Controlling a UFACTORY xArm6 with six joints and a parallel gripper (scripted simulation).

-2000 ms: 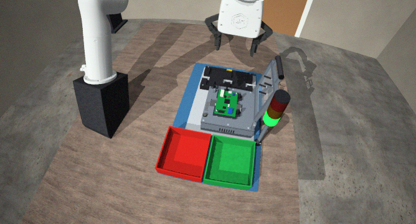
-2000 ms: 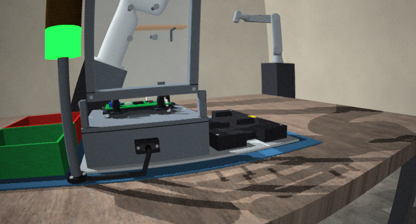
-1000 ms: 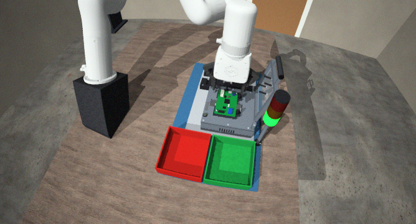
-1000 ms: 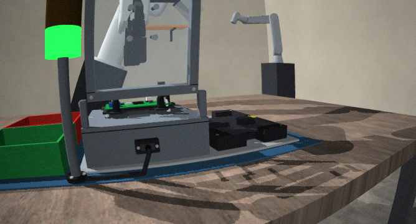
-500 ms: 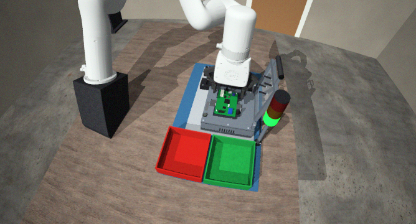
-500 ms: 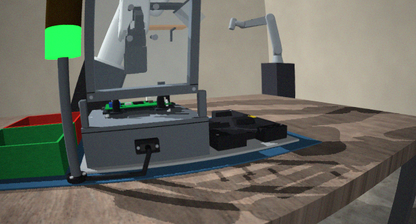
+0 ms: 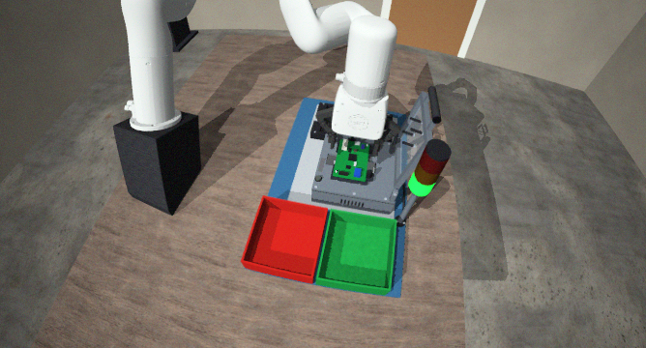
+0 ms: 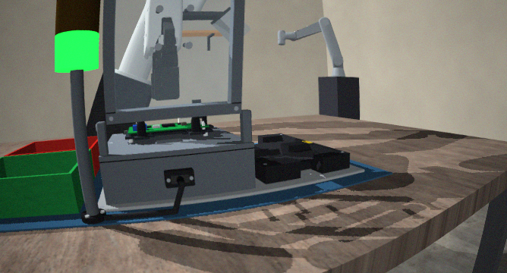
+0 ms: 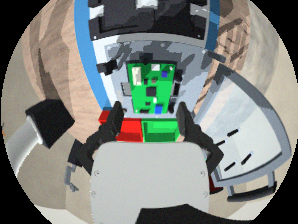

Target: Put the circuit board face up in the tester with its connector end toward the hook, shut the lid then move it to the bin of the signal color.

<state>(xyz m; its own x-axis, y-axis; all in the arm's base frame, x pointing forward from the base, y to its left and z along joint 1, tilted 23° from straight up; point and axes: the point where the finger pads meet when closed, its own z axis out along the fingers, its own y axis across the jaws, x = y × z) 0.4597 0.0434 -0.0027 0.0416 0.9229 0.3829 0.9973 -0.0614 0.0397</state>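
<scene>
The green circuit board (image 7: 352, 165) lies face up and flat on the grey tester's plate (image 7: 355, 188); it also shows in the side view (image 8: 168, 128) and in the wrist view (image 9: 154, 90). The tester's clear lid (image 8: 172, 52) stands open and upright. The signal tower (image 7: 425, 170) beside the tester shows green (image 8: 77, 50). My gripper (image 9: 150, 108) is open and empty, right above the board with a finger on either side of it; in the side view (image 8: 165, 75) it hangs a little above the board.
The red bin (image 7: 285, 238) and the green bin (image 7: 359, 251) stand side by side in front of the tester on the blue mat. The empty black tray (image 8: 300, 156) lies behind the tester. A second arm on a black base (image 7: 157, 163) stands at the left.
</scene>
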